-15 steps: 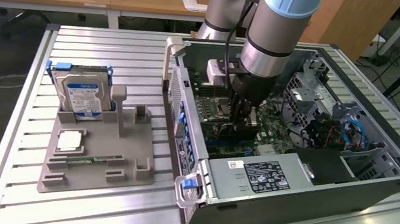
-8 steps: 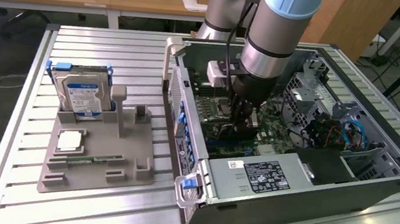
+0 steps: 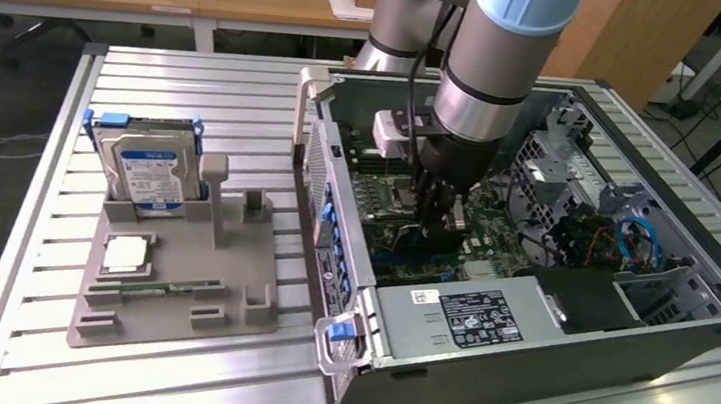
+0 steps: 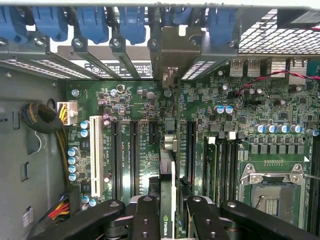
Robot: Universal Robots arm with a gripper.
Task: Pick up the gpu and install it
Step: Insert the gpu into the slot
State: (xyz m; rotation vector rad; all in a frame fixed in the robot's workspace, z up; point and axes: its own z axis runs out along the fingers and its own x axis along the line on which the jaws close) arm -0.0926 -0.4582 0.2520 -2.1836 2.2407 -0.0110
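Slatted metal table (image 3: 212,86) is carrying an open computer case (image 3: 668,340), where the gripper (image 3: 436,232) is reaching down inside, its fingers (image 4: 145,220) opening around the graphics card (image 4: 166,200), which stands edge-on at the motherboard (image 4: 250,150) slots.

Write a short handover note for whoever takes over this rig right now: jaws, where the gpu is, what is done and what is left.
Gripper: jaws opening around the gpu, which stands edge-on, inside the open computer case.
Gpu: over the motherboard, between the long black expansion slots; whether it touches a slot cannot be told.
Done: the gpu is picked up and brought into the case.
Left: finishing letting go and lifting the gripper clear.
Elsewhere: the hard drive stands in the grey parts holder on the table, at the exterior view's left.
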